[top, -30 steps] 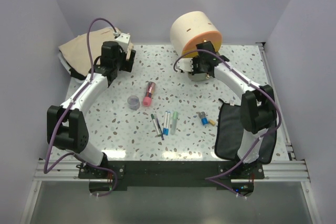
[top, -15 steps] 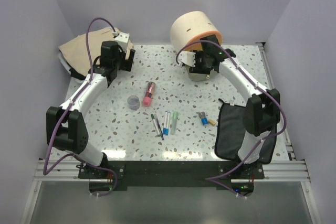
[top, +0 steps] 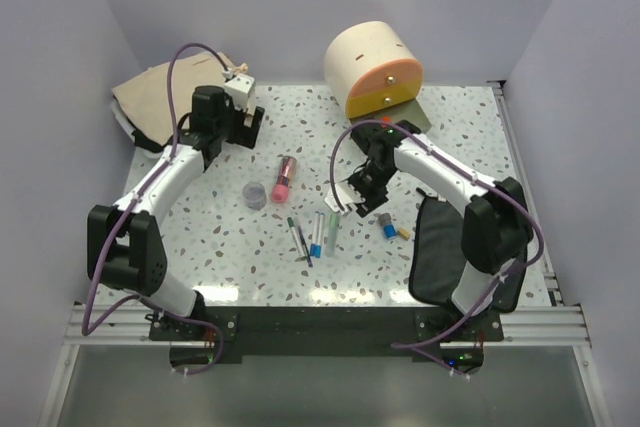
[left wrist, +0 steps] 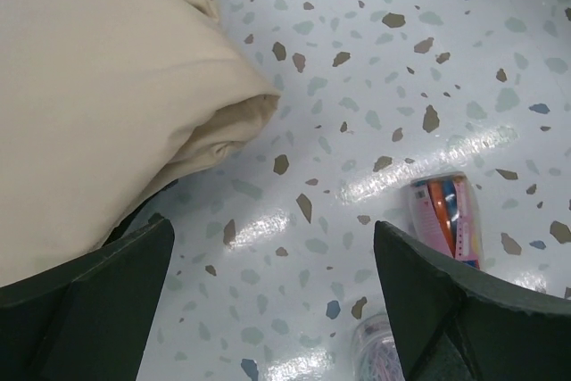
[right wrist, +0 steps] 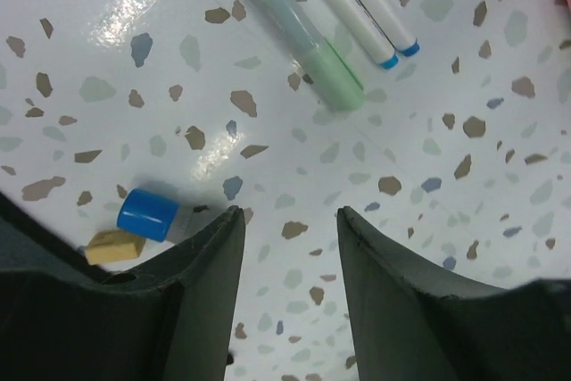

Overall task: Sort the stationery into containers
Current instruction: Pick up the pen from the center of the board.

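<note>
My right gripper [right wrist: 287,220] hangs low, fingers apart, empty. The blue piece [right wrist: 147,213] lies just beside one finger and the green-capped pen [right wrist: 335,73] just ahead. Judged step: pickup approach. Next I must centre on one item, then descend. My left gripper [left wrist: 272,229] is also apart and empty.

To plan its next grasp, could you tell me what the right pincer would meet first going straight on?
Probably bare table, between the green pen and the blue piece; the right pincer is open with nothing in its gap, though depth is unclear.
</note>
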Controlling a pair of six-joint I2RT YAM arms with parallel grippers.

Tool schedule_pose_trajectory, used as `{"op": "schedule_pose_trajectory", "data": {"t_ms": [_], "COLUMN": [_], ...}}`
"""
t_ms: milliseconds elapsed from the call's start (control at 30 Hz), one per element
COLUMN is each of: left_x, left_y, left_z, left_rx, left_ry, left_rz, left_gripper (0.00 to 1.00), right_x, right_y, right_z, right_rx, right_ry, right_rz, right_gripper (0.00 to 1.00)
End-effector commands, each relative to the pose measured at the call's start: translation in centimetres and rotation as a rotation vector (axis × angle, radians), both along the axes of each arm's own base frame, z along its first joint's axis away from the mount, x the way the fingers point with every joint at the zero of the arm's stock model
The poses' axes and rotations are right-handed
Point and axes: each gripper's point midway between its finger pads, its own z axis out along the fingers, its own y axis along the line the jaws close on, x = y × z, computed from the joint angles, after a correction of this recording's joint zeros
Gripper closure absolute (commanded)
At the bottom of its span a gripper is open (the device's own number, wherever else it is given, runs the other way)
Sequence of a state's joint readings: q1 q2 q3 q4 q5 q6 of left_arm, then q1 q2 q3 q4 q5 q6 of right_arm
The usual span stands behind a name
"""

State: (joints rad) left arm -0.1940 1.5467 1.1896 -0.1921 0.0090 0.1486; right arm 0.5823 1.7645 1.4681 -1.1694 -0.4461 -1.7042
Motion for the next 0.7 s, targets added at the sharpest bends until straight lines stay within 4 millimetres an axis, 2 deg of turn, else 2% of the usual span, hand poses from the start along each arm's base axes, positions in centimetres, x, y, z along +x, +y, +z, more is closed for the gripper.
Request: {"op": "schedule_pose_trajectory", "data": {"t_ms": [0,100,367,667], "left_x": [-1.1,-1.2,-1.5,-2.1], "left_y": [-1.0,-0.2,1.9,2.1], "left_z": [1.1,1.2,1.2,0.8], "left_rx": [-0.029,0.006,0.05,0.049], "left_ry": [-0.025,-0.041,-0.061,-0.056], "left_rz": [-0.095,-0.077,-0.014,-0.001], "left_gripper": [0.02,0.02,0.01,0.0], "right_x": [-0.6,-0.6,-2.2,-2.1], "right_y": [3.9,5.4,6.2,6.3], "right_z": [-0.2,-1.1,-2.9,-6.2], "right_rx": [0.092,0.081,0.024,-0.07], "right_ry": [-0.031,-0.063,-0.031,0.011], "right_rz": [0.268,0.356,0.527,0.539], "right_gripper": [0.51,0.51,0.53,0.53]}}
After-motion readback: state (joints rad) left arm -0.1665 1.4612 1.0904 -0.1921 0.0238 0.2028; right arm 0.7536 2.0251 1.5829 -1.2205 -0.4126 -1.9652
